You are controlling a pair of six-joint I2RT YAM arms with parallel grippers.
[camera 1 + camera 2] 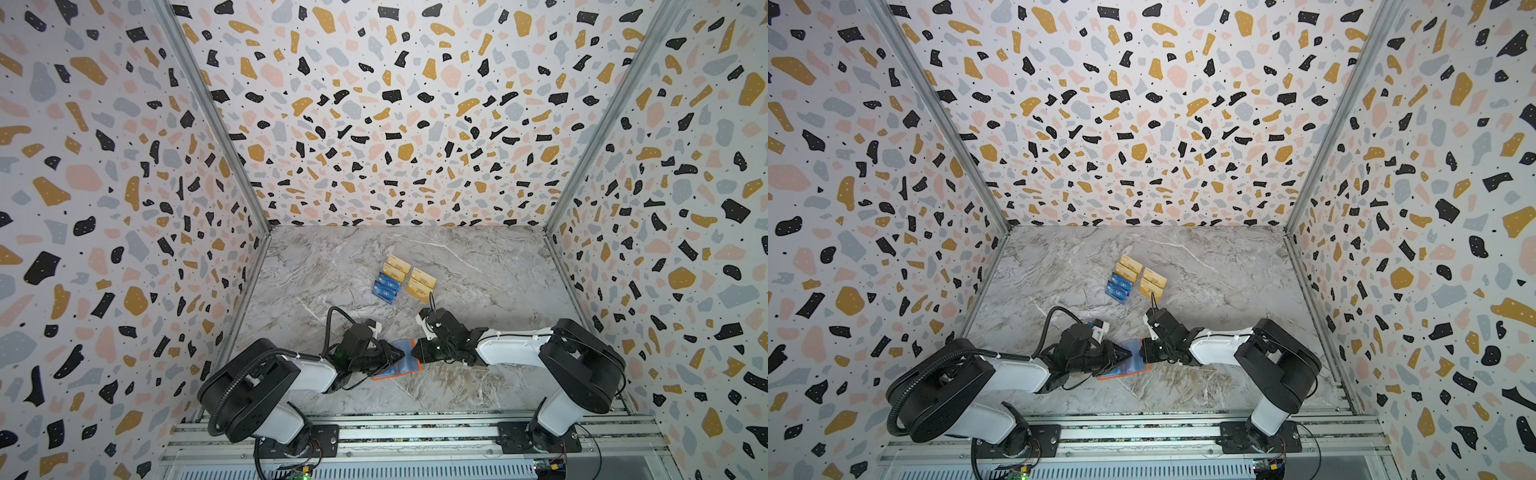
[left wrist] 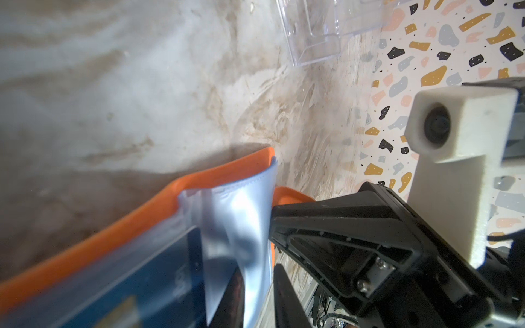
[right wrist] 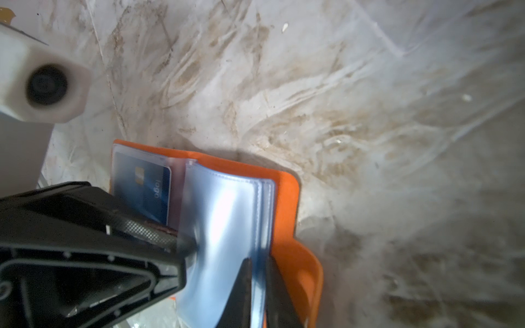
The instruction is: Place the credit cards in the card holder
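Note:
The orange card holder (image 1: 401, 368) (image 1: 1128, 369) lies open on the marble table between both grippers. One blue credit card (image 3: 145, 190) sits in a clear sleeve inside it. My right gripper (image 3: 258, 295) (image 1: 414, 352) is shut on the edge of a bundle of clear sleeves (image 3: 227, 221), lifting them off the orange cover. My left gripper (image 2: 260, 272) (image 1: 400, 355) has one loose sleeve (image 2: 241, 215) between its fingers; the jaws stand narrowly apart, with a strip of table showing beside the sleeve. More credit cards, gold (image 1: 422, 282) and blue (image 1: 386, 289), stand in the rack further back.
A clear acrylic tiered rack (image 2: 312, 37) (image 1: 1136, 280) holds the other cards near the table's middle. Terrazzo-patterned walls (image 1: 124, 208) close in the left, right and back. The metal rail (image 1: 415, 432) with both arm bases runs along the front.

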